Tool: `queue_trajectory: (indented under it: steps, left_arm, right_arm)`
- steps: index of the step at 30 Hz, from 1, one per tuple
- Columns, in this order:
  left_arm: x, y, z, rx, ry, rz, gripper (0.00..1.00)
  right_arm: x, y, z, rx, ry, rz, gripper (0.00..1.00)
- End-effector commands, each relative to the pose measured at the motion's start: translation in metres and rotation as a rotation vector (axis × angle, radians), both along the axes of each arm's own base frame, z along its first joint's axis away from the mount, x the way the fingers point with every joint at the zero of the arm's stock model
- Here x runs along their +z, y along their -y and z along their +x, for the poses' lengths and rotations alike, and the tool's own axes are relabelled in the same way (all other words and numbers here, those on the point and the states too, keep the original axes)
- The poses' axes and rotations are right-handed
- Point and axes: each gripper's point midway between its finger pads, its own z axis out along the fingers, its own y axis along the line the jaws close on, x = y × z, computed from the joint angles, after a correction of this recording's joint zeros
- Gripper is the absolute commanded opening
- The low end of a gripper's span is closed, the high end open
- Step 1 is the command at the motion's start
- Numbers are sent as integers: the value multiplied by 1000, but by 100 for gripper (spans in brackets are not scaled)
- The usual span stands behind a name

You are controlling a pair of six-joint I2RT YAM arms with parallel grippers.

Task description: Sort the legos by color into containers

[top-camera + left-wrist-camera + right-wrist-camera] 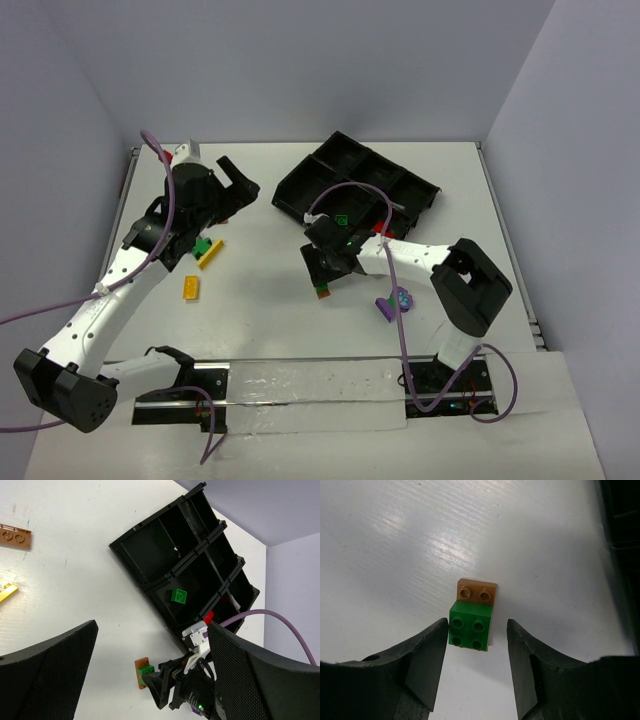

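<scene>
Currently, working outward from the arm bases.

Nearest, right side: a purple brick (pixel 383 308) and a purple flower piece (pixel 400 298) lie just beside each other on the table (pixel 270 330), unsorted. Nearest, left side: an orange brick (pixel 190 286) lies alone.

Next out: my right gripper (pixel 476 630) hangs low over a stacked green brick (pixel 471 629), which sits on an orange plate (pixel 476 591). The plate pokes out past it on the far side. The jaws straddle the green brick, one facing each flat side wall. Bare table shows in the gap on one side; on the other the gap is very thin. Nothing is clamped and nothing is lifted.

Handling, my estimate: light, rigid, slick moulded plastic with no give, so a skewed pinch could squirt it out. Best hold is square on the two smooth side walls, low down, clear of the studs. The two pieces look pressed together, so the plate may ride up with the green one. The colours would then need splitting.

Further out, left: a yellow brick (pixel 211 253) and a loose green brick (pixel 203 246) lie partly under the left arm. My left gripper (pixel 152 630) is spread wide and empty above the table.

Farthest: the tray (pixel 150 550) holds a sorted green brick (pixel 178 595) in one compartment. A red brick (pixel 209 616) is in the next, partly hidden.
</scene>
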Motion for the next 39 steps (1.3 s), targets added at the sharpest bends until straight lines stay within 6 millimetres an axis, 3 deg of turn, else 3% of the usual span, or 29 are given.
queue_trajectory:
  steps: [1,4,9,16,18,20,23,25,28,30,32,37,39]
  left_arm:
    - [6,-3,3,-2,34,14,98]
    - [5,-5,2,3,36,18,98]
    - [4,-5,1,1,32,15,98]
    - [-5,-2,0,-17,16,21,98]
    - [-14,2,0,-53,4,42,98]
    - [-24,12,-2,-161,4,97,98]
    - [-57,18,-5,-249,-83,122,98]
    - [-71,20,-12,-299,-105,84,98]
    - [-53,39,-25,-451,22,-72,98]
    - [-40,49,-31,-527,111,-135,98]
    - [-37,62,-48,-638,146,-233,97]
    - [-8,75,-68,-800,260,-364,94]
    - [-5,78,-76,-862,257,-392,93]
  right_arm:
    - [1,-15,5,17,0,30,58]
    - [-1,-19,3,22,-5,31,63]
    - [-3,-20,2,20,-5,24,60]
    - [11,-15,6,-9,35,26,20]
    - [25,-14,7,-11,62,45,12]
    - [39,-15,6,-5,82,73,11]
    - [80,-19,3,31,94,238,10]
    - [95,-20,0,46,75,351,10]
    - [134,-12,-4,95,53,595,10]
    - [151,-9,-7,132,56,699,10]
    - [175,-5,-18,206,45,825,11]
    - [207,-2,-32,302,30,979,11]
    - [215,-2,-38,328,21,1012,11]
